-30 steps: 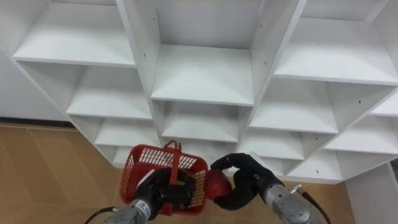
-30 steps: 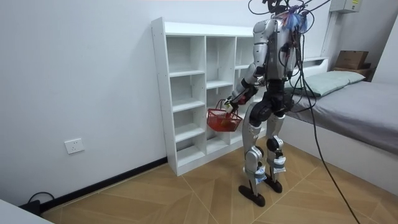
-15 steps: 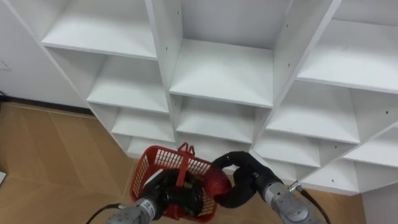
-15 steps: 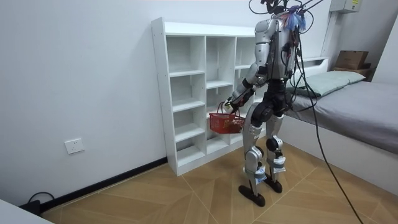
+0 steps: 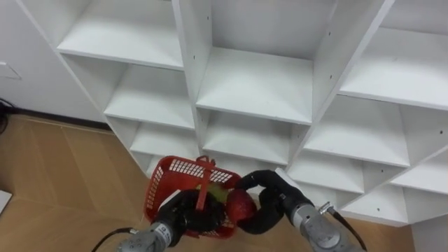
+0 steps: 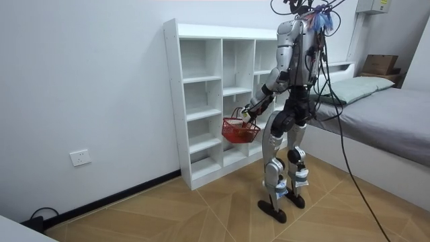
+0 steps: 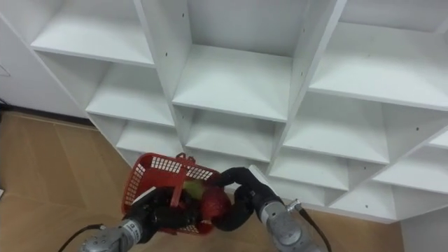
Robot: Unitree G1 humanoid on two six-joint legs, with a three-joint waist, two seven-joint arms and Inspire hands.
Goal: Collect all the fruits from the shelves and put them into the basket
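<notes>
A red plastic basket (image 5: 180, 183) hangs low in front of the white closet (image 5: 253, 87). My left hand (image 5: 183, 218) is shut on its upright handle from below. My right hand (image 5: 269, 201) is curled round a red fruit (image 5: 240, 205), like an apple, and holds it at the basket's right rim. A green fruit (image 5: 218, 194) shows inside the basket beside it. In the room view I stand upright facing the closet (image 6: 201, 101), with the basket (image 6: 240, 130) held at hip height before the lower shelves.
The closet's white shelves and upright dividers rise just behind the basket. Wooden floor (image 5: 63, 175) lies to the left and below. A bed (image 6: 383, 111) stands at the room view's right, close behind me.
My right hand has kept the red fruit at the basket's right rim. The head camera has shifted, so the shelves sit differently in the picture.
</notes>
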